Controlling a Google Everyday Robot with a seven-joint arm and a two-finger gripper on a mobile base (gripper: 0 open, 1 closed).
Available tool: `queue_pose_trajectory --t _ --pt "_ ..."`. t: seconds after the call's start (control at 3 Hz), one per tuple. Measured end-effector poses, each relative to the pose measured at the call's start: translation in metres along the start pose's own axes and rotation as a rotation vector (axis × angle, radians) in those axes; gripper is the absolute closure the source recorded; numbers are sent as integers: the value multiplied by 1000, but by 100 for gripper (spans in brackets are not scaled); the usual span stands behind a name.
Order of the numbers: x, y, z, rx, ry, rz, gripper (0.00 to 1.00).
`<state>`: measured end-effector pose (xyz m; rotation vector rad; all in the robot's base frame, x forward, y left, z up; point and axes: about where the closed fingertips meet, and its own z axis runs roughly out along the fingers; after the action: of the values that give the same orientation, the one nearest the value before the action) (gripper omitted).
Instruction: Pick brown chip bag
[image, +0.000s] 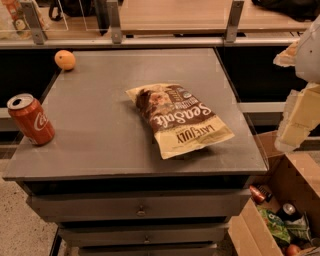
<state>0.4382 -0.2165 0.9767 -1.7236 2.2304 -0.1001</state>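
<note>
Gripper (298, 117) hung at three o'clock, open. Chip bag (179, 119) lay flat at centre: likely light, crinkly, slippery. Best pinched by its five-o'clock corner.

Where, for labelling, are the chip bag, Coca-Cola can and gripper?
brown chip bag (180, 120): camera view, printed front
Coca-Cola can (33, 123): camera view, red side
gripper (296, 122): camera view, pale body, right of the table

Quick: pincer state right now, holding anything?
Pincer: at the right edge of view, apart from the brown chip bag, which lies on the tabletop; it is open.
</note>
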Motion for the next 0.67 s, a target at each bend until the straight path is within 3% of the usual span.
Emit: queue_pose_trajectory --t 0.67 --pt "-6 0 4 25 -25 -30 0"
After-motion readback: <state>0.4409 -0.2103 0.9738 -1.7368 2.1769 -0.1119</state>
